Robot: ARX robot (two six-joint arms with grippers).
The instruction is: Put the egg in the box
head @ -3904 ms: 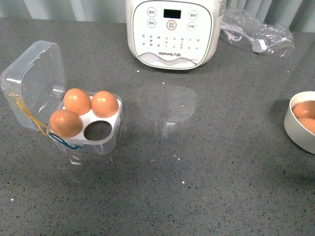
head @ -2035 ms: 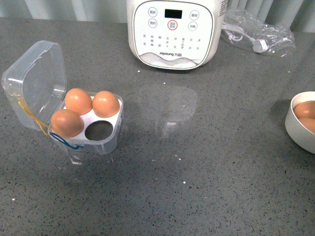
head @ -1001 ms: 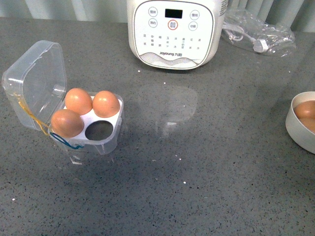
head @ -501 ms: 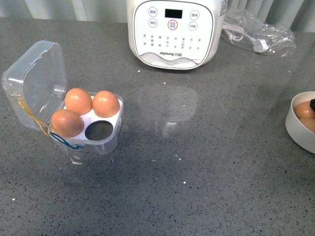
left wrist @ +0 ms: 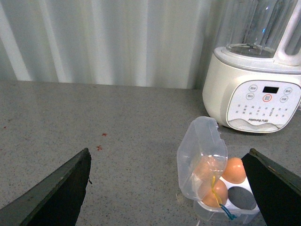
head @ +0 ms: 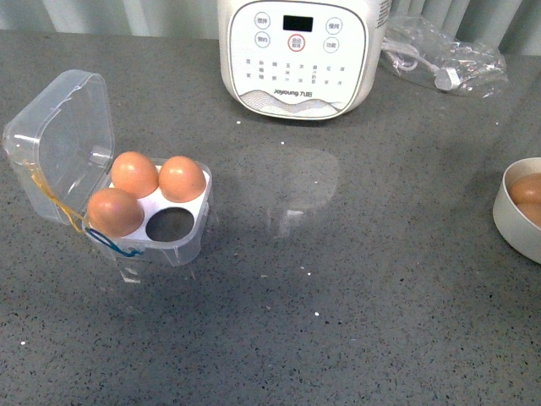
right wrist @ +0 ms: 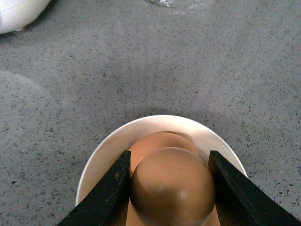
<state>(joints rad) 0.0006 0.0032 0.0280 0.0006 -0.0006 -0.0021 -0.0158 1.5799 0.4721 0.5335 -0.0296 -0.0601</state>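
Observation:
The clear box (head: 144, 203) stands open at the left of the grey counter, lid tipped back, with three brown eggs in its white tray and one front hole (head: 172, 224) bare. It also shows in the left wrist view (left wrist: 214, 174). My right gripper (right wrist: 171, 188) is shut on the egg (right wrist: 172, 187), holding it just above the round white bowl (right wrist: 141, 129), where another brown egg (right wrist: 160, 141) lies. My left gripper (left wrist: 171, 197) is open and empty, back from the box. Neither gripper shows in the front view.
A big white cooker (head: 297, 52) with buttons stands at the back middle. A clear plastic bag (head: 439, 55) with a cable lies at the back right. The white bowl (head: 517, 224) sits at the right edge of the counter with eggs in it.
A dark gripper tip showed over the bowl half a second ago and is now out of the front view. The bowl sits slightly further right. The box and its eggs have not moved.

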